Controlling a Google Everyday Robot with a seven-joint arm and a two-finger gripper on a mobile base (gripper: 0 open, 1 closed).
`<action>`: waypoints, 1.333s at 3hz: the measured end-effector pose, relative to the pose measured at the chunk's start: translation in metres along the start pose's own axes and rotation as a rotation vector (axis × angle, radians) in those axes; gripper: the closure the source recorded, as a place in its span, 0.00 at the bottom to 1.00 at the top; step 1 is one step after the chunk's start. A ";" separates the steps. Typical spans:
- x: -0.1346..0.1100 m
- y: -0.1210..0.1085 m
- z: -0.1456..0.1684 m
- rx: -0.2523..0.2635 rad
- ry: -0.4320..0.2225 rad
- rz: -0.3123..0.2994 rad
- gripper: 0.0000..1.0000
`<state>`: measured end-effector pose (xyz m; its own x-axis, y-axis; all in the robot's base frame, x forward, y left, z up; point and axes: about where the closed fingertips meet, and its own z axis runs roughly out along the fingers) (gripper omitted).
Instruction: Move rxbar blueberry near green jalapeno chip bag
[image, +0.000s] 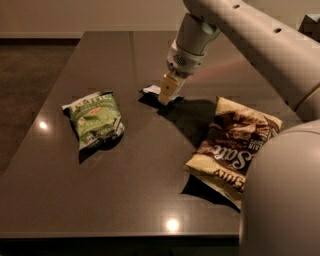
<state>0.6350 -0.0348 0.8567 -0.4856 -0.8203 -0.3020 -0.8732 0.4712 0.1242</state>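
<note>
Gripper (167, 94) is low over the table (100, 200), pinching the rxbar (151, 90), whose white end juts out to its left. Step in hand, as judged: carrying. The green bag (95, 120) lies well left of the gripper. The next move calls for leftward travel, then release beside it.

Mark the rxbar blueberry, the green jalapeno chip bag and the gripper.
rxbar blueberry (151, 91), camera view, its white end left of the gripper.
green jalapeno chip bag (95, 120), camera view, middle of its front.
gripper (166, 96), camera view, its tip, at the rxbar blueberry.
</note>
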 end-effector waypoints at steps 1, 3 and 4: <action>-0.008 0.036 0.009 -0.057 -0.003 -0.067 1.00; -0.029 0.075 0.018 -0.110 -0.045 -0.197 0.51; -0.029 0.074 0.020 -0.110 -0.044 -0.191 0.28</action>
<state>0.5849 0.0306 0.8560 -0.3107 -0.8755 -0.3702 -0.9496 0.2684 0.1623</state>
